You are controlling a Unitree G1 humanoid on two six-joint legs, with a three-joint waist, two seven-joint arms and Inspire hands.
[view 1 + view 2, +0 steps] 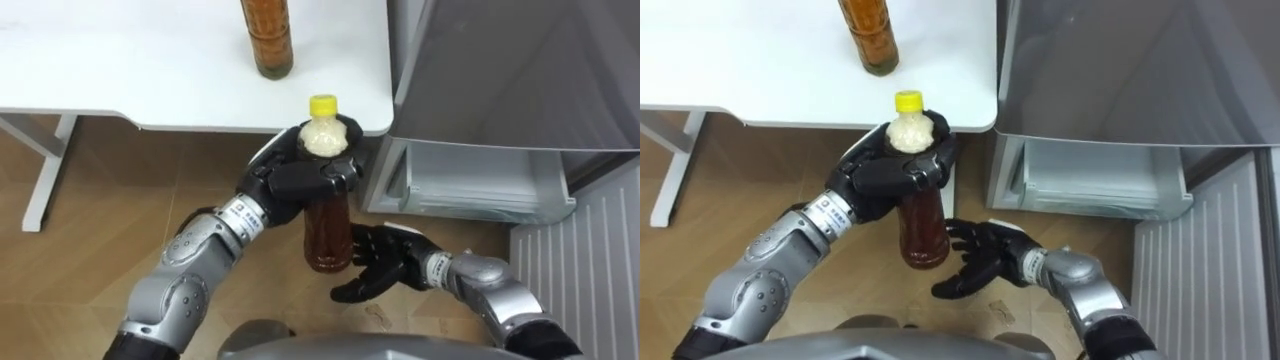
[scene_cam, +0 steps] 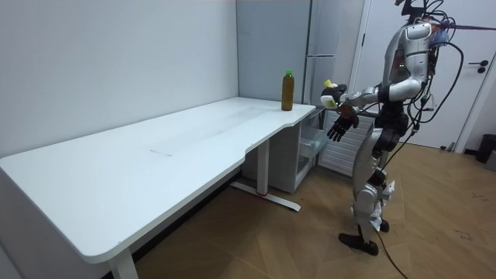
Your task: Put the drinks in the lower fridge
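Yellow-capped brown drink bottle (image 1: 328, 225): gripping it in curled left hand (image 1: 300, 185), spreading right hand (image 1: 385, 262) open beneath; ideally cupping the base, keeping upright toward grey fridge drawer (image 1: 470, 185).

We note white table (image 1: 150, 80) just ahead of left hand (image 1: 298, 186), its leg (image 1: 42, 175) well off to hand's left; wood floor (image 1: 120, 215) beneath hand; ribbed white panel (image 1: 585, 265) low to hand's right.

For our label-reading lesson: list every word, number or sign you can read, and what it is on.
No text can be read.
Held bottle, in the left hand: pale neck wrap, nothing legible.
Table bottle: nothing legible.
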